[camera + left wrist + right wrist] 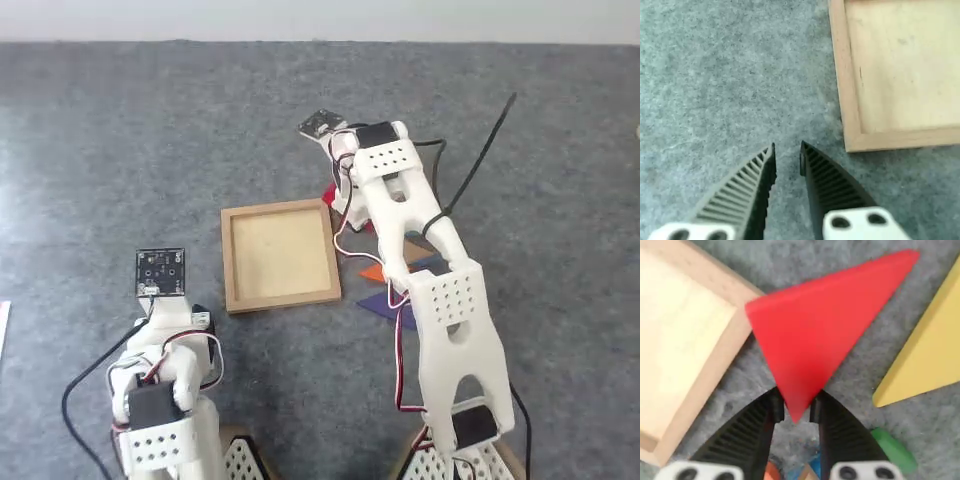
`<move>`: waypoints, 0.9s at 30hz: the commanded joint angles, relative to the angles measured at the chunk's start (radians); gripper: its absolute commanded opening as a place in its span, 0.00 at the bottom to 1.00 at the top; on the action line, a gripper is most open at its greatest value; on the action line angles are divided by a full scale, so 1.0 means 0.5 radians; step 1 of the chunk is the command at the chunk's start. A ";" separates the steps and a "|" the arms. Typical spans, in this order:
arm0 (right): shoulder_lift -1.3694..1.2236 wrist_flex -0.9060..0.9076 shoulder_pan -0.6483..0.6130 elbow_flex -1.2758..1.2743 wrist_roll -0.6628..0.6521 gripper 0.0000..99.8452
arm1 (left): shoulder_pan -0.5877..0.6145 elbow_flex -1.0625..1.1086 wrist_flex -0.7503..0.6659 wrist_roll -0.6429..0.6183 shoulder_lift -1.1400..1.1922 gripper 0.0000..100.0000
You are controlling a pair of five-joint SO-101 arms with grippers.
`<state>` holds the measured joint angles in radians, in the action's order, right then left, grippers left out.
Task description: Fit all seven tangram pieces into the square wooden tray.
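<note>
Setting: probably a robotics lab or hobby test bench; little of the room shows.
Apparatus: white perforated left arm (165,400) and right arm (450,300), exposed servos, loose cables (478,155).
Surface: grey felt-like mat (120,150) reaching a pale far wall (300,18).
Props: square wooden tray (229,262); flat red triangle (815,330).

Grey felt-like table surface (120,150), pale wall strip (300,20) along the far edge, even soft light

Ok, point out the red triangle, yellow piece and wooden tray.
red triangle (825,325), right wrist view, centre of its face.
yellow piece (932,352), right wrist view, centre of visible face.
wooden tray (285,299), high view, lower rim.
</note>
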<state>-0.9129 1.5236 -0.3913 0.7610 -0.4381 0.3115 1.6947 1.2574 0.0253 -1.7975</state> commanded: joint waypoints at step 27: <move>0.241 -0.345 -0.394 0.037 0.997 0.40 | -0.003 -0.023 0.006 0.000 -0.037 0.08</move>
<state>-0.8009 1.3809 -0.5708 0.7595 0.0529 0.3115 1.6947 1.2574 0.0253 -1.7975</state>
